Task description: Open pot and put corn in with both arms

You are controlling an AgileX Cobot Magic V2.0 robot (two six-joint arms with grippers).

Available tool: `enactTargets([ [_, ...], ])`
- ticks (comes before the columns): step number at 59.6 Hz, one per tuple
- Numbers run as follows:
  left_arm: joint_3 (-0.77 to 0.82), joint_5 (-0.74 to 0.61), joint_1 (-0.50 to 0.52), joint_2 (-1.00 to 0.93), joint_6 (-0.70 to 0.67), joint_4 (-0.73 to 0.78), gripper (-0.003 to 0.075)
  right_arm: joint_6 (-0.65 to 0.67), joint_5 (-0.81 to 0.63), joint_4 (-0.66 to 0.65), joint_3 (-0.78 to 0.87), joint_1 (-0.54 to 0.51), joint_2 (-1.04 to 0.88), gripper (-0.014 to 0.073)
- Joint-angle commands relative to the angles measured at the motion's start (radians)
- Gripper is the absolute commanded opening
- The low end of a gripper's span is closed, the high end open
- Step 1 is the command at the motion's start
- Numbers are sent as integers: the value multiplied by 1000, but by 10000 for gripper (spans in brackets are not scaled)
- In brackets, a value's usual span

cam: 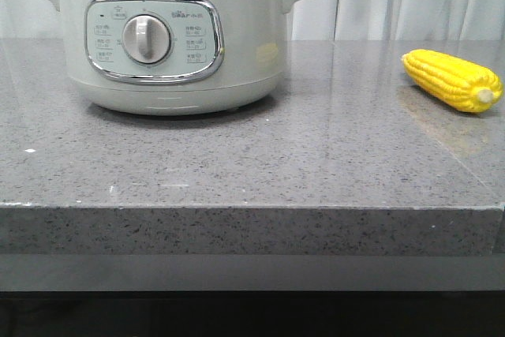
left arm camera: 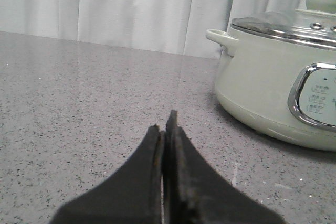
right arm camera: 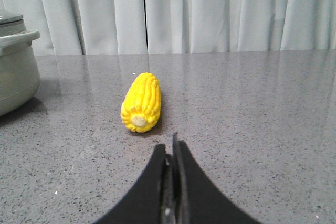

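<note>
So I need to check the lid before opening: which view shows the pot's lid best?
The left wrist view: the lid with steel rim and knob sits closed on the pot. The front view crops it to its rim; the right wrist view catches only an edge.

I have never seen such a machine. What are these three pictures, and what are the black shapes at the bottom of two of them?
A robot with two arms took them. One camera looks forward over the grey table; the other two sit on the wrists. The black shapes are the arms' pincers: the left pincer and right pincer, both shut and holding nothing. On the table stand a green pot, its lid on, and a yellow corn lying to its right, apart from it.
</note>
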Motion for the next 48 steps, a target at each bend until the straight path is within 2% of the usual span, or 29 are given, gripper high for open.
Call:
enactTargets([
  [1,4,-80,5,-18,0,-1,-20,-6,-91,-12,0,-6,-23,-67],
  [48,4,-109,5,-18,0,1,-20,-6,-123,-12,-1,-6,-23,-67],
])
